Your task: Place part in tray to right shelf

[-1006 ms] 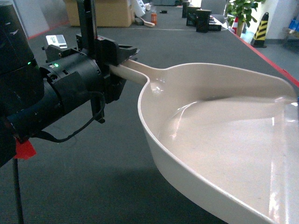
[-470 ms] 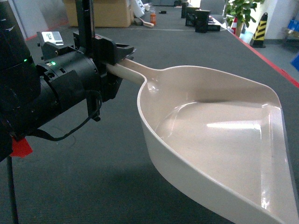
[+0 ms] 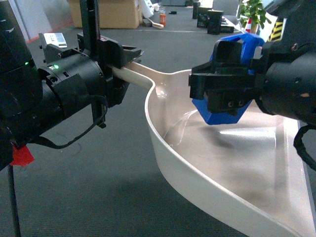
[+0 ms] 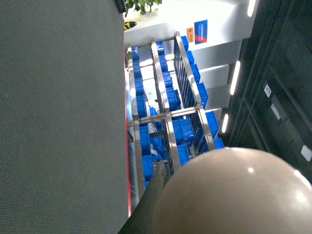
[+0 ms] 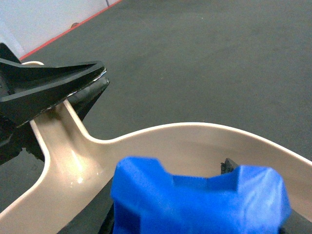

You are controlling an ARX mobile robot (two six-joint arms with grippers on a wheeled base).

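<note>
Cream-beige and glossy, the dustpan-shaped tray (image 3: 232,148) is held out over the dark carpet floor (image 3: 98,163) by your left gripper (image 3: 129,61), whose jaws are pinching the tray's long handle (image 3: 133,75) near its end. Your right gripper (image 3: 224,91) hangs above the tray's bowl with its jaws clamped on the blue part (image 3: 232,79); the part is in the air over the inner end of the bowl, near where the handle joins, and it does not touch the tray.

The bowl itself is bare: you can see only reflections on its floor, nothing lying in it. From the right wrist the part (image 5: 200,200) fills the foreground, with the tray's rim (image 5: 195,127) curving behind it and the left gripper's fingers (image 5: 58,80) over the handle.

So you appear to be at the loading step: the part carried over the tray but not yet released. The next move probably calls for lowering the part close to the tray's floor, well inside the wall, then spreading the jaws so it does not bounce or slide toward the flat front lip. Keep the tray level while you do it.

The left wrist camera shows steel racking with blue crates (image 4: 168,126) in the distance past the tray's underside (image 4: 234,195); whether that is the right shelf I cannot tell.
</note>
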